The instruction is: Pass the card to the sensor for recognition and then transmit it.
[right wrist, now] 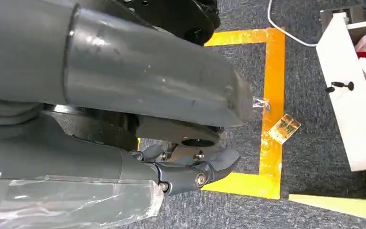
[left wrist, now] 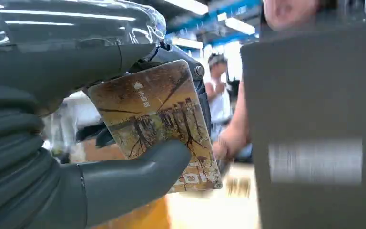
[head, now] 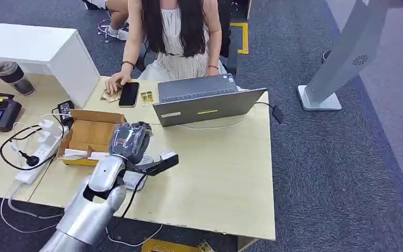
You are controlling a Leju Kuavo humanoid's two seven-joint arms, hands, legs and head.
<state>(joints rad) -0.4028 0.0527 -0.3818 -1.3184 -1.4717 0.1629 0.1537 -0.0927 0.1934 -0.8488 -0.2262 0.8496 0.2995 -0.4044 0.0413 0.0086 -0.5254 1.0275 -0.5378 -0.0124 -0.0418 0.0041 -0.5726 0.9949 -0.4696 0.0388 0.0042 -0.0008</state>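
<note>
Currently, head view: the left hand [head: 130,140] is raised over the near-left part of the wooden surface [head: 225,173], just short of the open cardboard box [head: 89,134]; a small silver-grey device lies on the surface under the wrist, possibly the sensor, not certain. A person sits across behind a grey laptop [head: 204,102], one hand beside a dark phone [head: 129,94]. Left wrist view: the card [left wrist: 155,121] is pinched between the thick grey thumb and the dark fingers [left wrist: 76,62], fingers on its back, thumb across its printed face. Card is held clear of the surface, face toward the camera, long axis tilted off the hand's line, free end pointing away from the palm toward the laptop lid. Judgement: carry-to-person step in hand, recognition likely already done. Next move calls for reaching forward to the person and handing over the card. Right wrist view: the right hand [right wrist: 190,171] hangs over grey carpet and yellow floor tape [right wrist: 271,95], fingers open, holding nothing.
</note>
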